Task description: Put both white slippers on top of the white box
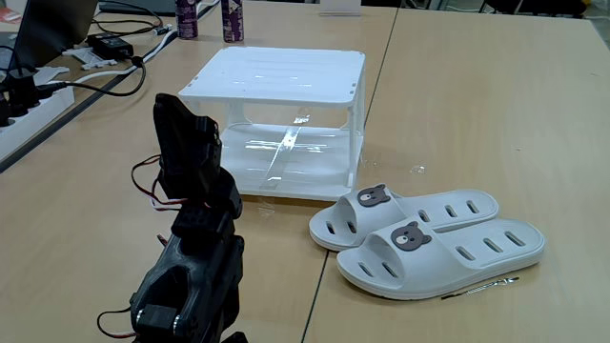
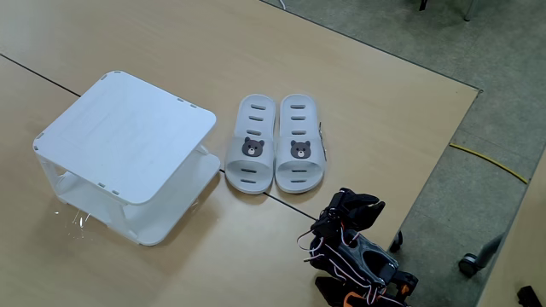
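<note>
White slippers (image 1: 429, 238) (image 2: 275, 143): off-white rubber slides, grey-brown bear-face badge on each strap, oval vent holes. Pair side by side, touching, soles down on table, just beside white box. White box (image 1: 276, 76) (image 2: 128, 136): white plastic two-tier rack, upright, flat top bare, thin corner legs, lower shelf.

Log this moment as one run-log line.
arm: folded, away from slippers | gripper: shut | slippers: side by side on table, beside box | box: top bare | task: not started
</note>
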Controlling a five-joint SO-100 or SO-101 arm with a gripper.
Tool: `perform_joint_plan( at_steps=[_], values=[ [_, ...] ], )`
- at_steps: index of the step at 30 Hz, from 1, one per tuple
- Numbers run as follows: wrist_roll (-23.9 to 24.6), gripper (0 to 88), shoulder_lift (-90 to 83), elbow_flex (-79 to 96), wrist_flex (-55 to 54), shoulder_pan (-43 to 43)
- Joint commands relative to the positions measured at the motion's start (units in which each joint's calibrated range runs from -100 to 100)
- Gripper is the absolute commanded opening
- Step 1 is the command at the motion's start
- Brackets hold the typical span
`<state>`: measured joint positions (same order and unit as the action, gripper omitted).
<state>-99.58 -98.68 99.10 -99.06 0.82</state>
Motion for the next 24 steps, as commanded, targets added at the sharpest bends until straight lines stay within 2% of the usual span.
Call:
perform_joint_plan(
  at_steps=[1, 24],
  values=[
    [-0.42, 0.7, -0.14, 0.63, -0.43, 0.16],
    [-0.42, 0.7, 0.45, 0.63, -0.43, -0.41]
  ],
)
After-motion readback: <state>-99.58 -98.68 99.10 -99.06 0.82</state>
